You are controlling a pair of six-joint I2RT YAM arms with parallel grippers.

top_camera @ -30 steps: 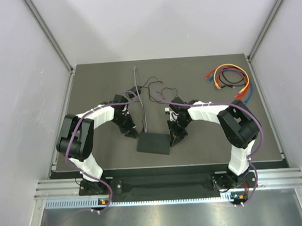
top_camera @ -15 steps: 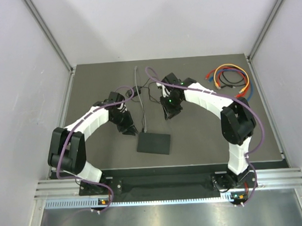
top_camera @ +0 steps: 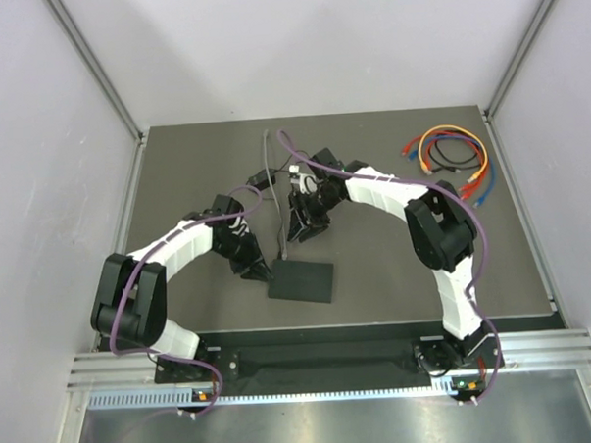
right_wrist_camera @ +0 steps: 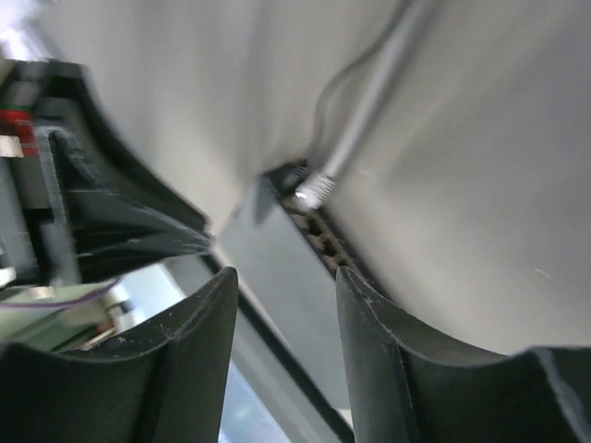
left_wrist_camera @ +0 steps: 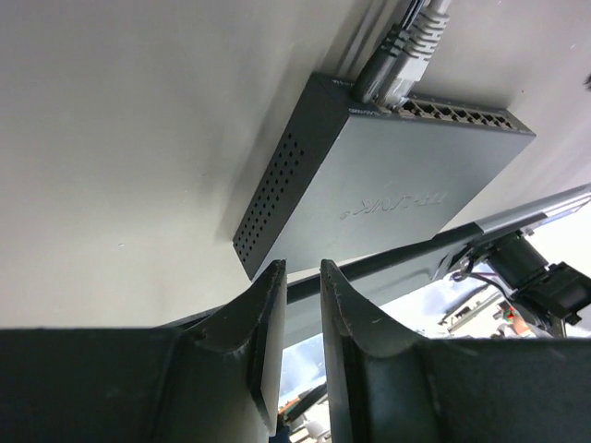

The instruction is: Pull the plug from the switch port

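The switch (top_camera: pixel 301 280) is a flat black box lying near the table's front middle. A grey cable (top_camera: pixel 271 188) runs from the back down to its plug (top_camera: pixel 285 251), which sits in a socket at the left end of the switch's far edge. My left gripper (top_camera: pixel 261 272) is low at the switch's left corner, its jaws nearly together and empty. The left wrist view shows the switch (left_wrist_camera: pixel 388 194) and the plug (left_wrist_camera: pixel 406 55) beyond the gripper (left_wrist_camera: pixel 300 277). My right gripper (top_camera: pixel 298 231) is open and empty above the cable behind the switch. The right wrist view shows the plug (right_wrist_camera: pixel 314 189) ahead of the gripper (right_wrist_camera: pixel 286 286).
A coil of orange, red, blue and black cables (top_camera: pixel 452 156) lies at the back right. A thin black wire (top_camera: pixel 308 177) loops behind the switch under my right arm. Metal frame posts and white walls close in the table on both sides.
My right arm has swung from the switch's right side back and to the left, over the grey cable. My left gripper has shifted slightly closer to the switch's left corner.
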